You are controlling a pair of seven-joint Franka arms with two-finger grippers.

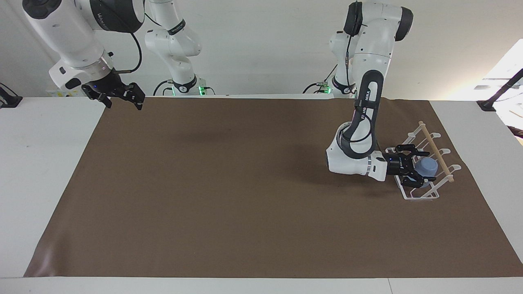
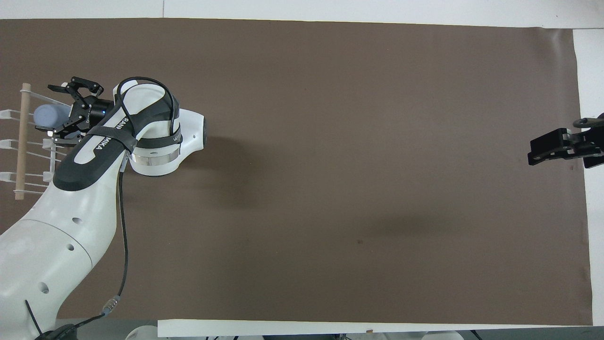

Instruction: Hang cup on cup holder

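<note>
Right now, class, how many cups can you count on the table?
1. The cup sits in the rack at the left arm's end of the table, with the left gripper around it. The arm hides part of the rack.

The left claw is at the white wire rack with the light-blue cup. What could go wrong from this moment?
1. The light-blue cup sits among the prongs of the white wire rack while the left claw appears to be spread open around it. If it is not properly seated, it may slip off.
2. The claw's fingers are close to the wires and the wooden rod; a careless retreat may snag and drag the light rack.

The right claw waits over the mat's edge.
</note>
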